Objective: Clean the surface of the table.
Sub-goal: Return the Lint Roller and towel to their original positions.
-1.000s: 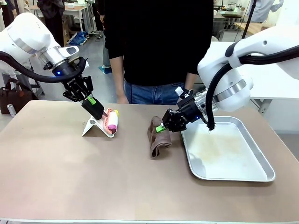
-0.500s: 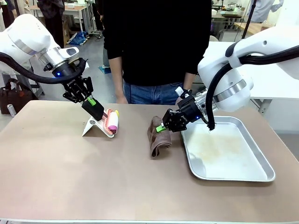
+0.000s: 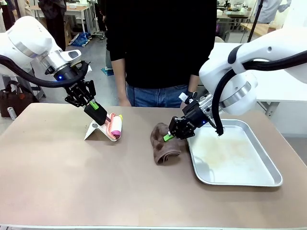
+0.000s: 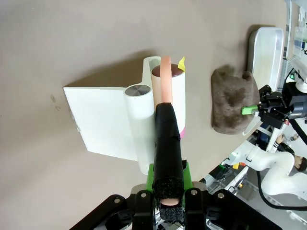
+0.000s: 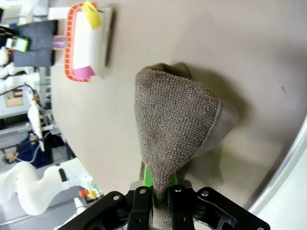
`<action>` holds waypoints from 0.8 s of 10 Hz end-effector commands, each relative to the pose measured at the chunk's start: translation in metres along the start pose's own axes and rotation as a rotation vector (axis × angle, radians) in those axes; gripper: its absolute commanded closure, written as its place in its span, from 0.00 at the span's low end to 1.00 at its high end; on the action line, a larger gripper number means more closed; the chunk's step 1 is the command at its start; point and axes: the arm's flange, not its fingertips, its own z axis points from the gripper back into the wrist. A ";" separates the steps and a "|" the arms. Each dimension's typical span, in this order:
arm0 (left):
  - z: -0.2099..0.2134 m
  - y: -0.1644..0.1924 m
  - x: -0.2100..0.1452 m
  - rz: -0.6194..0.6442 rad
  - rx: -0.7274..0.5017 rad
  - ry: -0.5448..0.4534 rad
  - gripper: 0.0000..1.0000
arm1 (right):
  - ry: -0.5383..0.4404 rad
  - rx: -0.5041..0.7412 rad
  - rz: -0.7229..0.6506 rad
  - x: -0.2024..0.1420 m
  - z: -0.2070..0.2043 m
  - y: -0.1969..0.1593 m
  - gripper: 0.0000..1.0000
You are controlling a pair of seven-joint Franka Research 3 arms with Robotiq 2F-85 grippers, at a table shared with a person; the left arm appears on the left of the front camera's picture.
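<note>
The taupe-brown table (image 3: 72, 182) spans the front view. On it lies a crumpled brown cloth (image 3: 165, 144), and my right gripper (image 3: 168, 137) is shut on its far edge; the right wrist view has the cloth (image 5: 175, 124) pinched in that gripper (image 5: 158, 194). At the left my left gripper (image 3: 99, 115) is shut on the black handle of a lint roller (image 3: 115, 125) lying in a white stand (image 3: 93, 130). From the left wrist, the fingers (image 4: 168, 143) close along the handle beside the white roll (image 4: 171, 93).
A silver metal tray (image 3: 268, 167) with a faint smear lies at the right, its near-left rim close to the cloth. A person in black (image 3: 158, 48) stands at the far edge. A brown bag (image 3: 12, 98) sits off the table's left.
My right gripper has moved slightly toward the near side, dragging the cloth, which has bunched up wider. The left arm and lint roller have barely moved.
</note>
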 end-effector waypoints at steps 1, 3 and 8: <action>-0.001 0.002 -0.007 -0.014 -0.010 -0.006 0.77 | 0.035 -0.138 -0.008 0.005 -0.005 0.014 0.88; 0.000 0.001 -0.008 -0.015 -0.014 -0.009 0.77 | 0.026 -0.223 -0.007 0.007 -0.005 0.020 0.88; 0.001 0.001 -0.009 -0.023 -0.016 -0.006 0.77 | 0.020 -0.251 -0.003 0.008 -0.010 0.021 0.88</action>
